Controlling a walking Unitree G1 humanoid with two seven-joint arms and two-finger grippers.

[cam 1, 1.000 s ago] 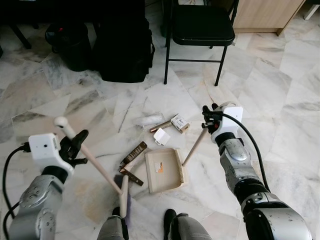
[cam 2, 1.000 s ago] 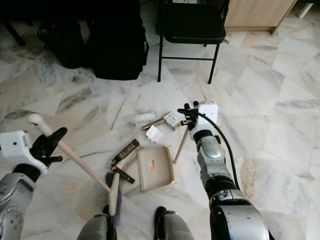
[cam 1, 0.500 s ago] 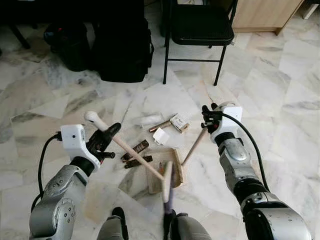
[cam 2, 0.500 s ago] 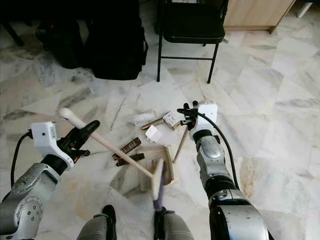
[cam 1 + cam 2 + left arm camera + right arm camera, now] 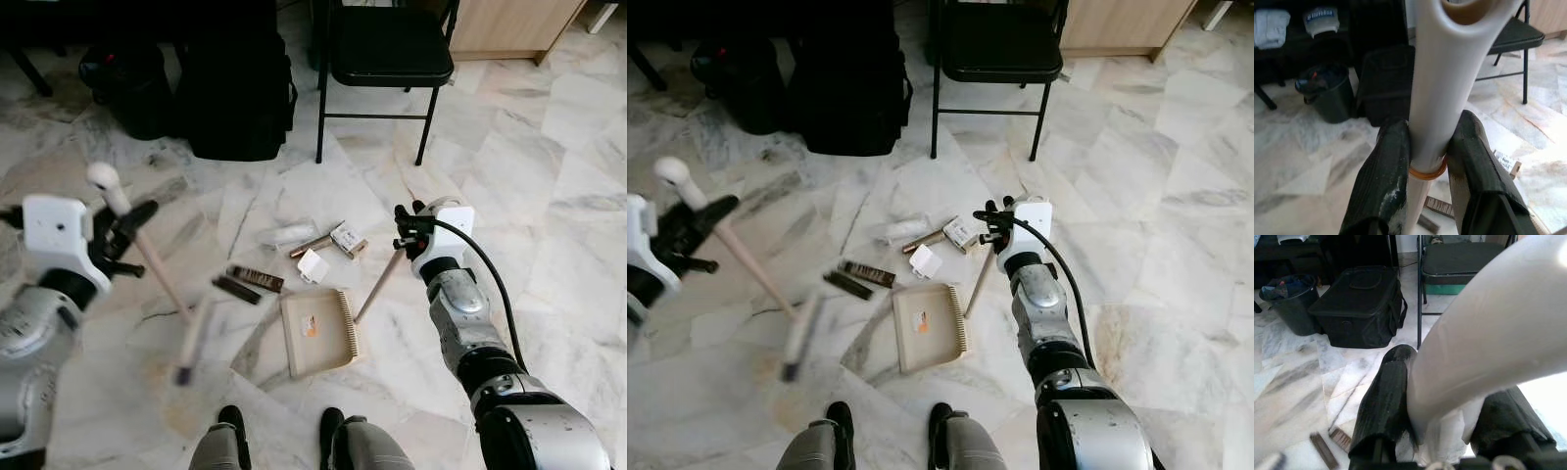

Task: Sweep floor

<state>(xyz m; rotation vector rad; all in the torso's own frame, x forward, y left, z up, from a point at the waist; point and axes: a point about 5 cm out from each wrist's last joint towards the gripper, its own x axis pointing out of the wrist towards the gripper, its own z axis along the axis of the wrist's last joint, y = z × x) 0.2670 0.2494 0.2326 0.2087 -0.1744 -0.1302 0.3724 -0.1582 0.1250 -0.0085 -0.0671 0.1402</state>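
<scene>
My left gripper is shut on the broom handle, near its white top end, out to my left. In the left wrist view both fingers press that handle. The blurred broom head hangs over the floor left of the beige dustpan. My right gripper is shut on the top of the dustpan's handle; the pan lies flat on the floor. Two brown wrappers, a white box, a small carton and a clear wrapper lie just beyond the pan.
A black folding chair stands ahead, with a black bag and a black bin to its left. A wooden cabinet is at the far right. My feet stand close behind the dustpan on the marble floor.
The broom swung right onto the dustpan, then back out to the left. The brown wrappers now lie farther from me, near the pan's far-left corner. The right arm stayed put.
</scene>
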